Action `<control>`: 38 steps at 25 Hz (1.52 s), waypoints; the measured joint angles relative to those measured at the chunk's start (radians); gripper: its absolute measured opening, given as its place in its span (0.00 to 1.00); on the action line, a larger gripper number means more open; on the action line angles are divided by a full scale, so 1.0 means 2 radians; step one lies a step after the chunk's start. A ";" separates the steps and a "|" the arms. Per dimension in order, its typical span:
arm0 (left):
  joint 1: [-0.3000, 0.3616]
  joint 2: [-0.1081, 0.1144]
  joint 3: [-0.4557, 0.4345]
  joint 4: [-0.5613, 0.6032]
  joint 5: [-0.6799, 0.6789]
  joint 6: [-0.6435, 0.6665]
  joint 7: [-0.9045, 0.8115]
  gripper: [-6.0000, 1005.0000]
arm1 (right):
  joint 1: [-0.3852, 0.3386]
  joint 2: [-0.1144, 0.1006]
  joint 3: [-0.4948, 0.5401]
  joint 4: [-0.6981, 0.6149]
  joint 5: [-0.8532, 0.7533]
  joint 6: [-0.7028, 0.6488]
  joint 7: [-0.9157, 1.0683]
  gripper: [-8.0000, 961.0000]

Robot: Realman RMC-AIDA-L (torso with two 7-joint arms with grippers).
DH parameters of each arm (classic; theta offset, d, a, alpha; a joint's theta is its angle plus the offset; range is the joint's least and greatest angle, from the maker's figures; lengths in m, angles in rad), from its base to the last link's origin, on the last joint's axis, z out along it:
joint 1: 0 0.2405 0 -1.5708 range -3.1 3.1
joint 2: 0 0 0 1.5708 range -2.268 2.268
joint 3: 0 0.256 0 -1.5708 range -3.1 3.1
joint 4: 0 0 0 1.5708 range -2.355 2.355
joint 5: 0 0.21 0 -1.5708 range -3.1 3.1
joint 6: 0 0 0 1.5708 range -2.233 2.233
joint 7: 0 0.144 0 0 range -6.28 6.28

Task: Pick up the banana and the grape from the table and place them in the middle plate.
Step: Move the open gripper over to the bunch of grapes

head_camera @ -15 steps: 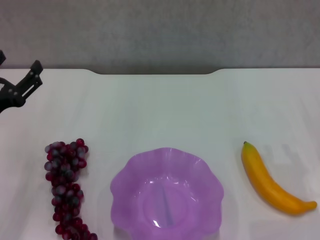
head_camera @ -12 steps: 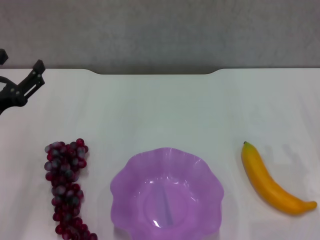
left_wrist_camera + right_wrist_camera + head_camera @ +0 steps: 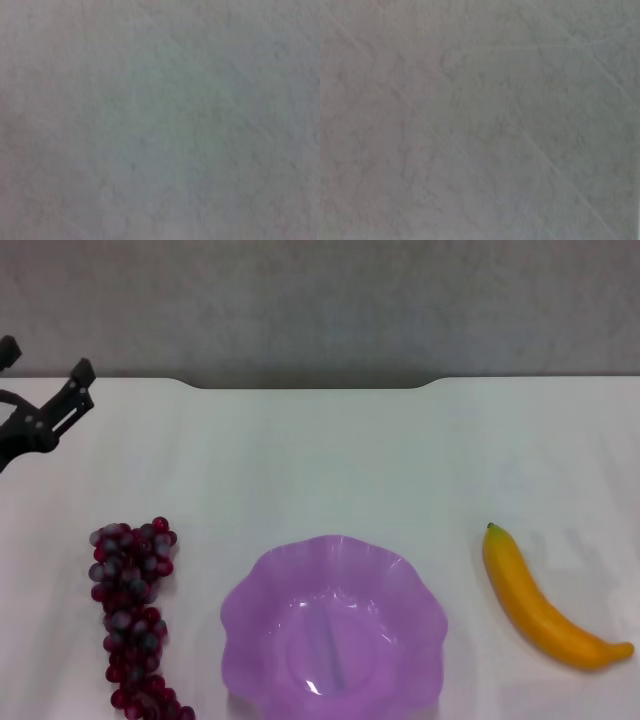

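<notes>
The purple scalloped middle plate sits empty at the front centre of the white table. The dark red grape bunch lies to its left, running toward the front edge. The yellow banana lies to its right, stem tip pointing away from me. My left gripper is open at the far left edge, above the table's back part and well behind the grape. My right gripper is out of view. Both wrist views show only blurred pale surface.
The table's far edge has a notch against the grey wall.
My left gripper has shifted slightly to the right and toward the wall. The grape, banana and plate have not moved.
</notes>
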 joint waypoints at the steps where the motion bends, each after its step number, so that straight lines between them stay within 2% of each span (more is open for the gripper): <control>1: 0.004 0.003 0.002 -0.012 0.000 -0.013 0.000 0.88 | -0.001 0.000 0.000 -0.001 0.000 0.000 0.000 0.51; 4: 0.020 0.013 0.010 -0.066 0.000 -0.081 0.009 0.88 | -0.002 0.000 0.000 -0.002 0.000 0.000 0.000 0.51; 7: 0.036 0.015 0.011 -0.125 0.000 -0.166 0.045 0.88 | -0.002 0.000 0.000 -0.002 0.000 0.000 0.000 0.51; 10: 0.045 0.008 0.006 -0.183 0.000 -0.272 0.090 0.88 | -0.003 0.000 0.000 -0.003 0.000 0.000 0.000 0.51; 14: 0.032 -0.005 -0.001 -0.234 -0.001 -0.428 0.127 0.88 | -0.003 0.000 0.000 -0.003 0.000 0.000 0.000 0.51; 17: 0.016 -0.029 -0.016 -0.244 -0.001 -0.519 0.153 0.88 | -0.003 0.000 0.000 -0.003 0.001 0.000 0.000 0.51; 23: -0.008 -0.092 -0.074 -0.256 -0.001 -0.677 0.227 0.88 | -0.003 0.000 0.000 -0.004 0.002 -0.004 0.000 0.51; 25: -0.014 -0.107 -0.094 -0.258 -0.002 -0.716 0.245 0.88 | -0.003 0.000 0.000 -0.004 0.003 -0.008 0.001 0.51; 27: -0.022 -0.111 -0.104 -0.259 -0.008 -0.745 0.251 0.88 | -0.003 0.000 0.000 -0.004 0.003 -0.011 0.002 0.51; 29: -0.034 -0.110 -0.109 -0.261 -0.025 -0.777 0.253 0.87 | -0.003 0.000 0.000 -0.004 0.004 -0.013 0.003 0.51; 38: -0.070 -0.112 -0.131 -0.230 -0.025 -0.814 0.231 0.84 | -0.002 0.000 0.000 -0.004 0.004 -0.014 0.004 0.51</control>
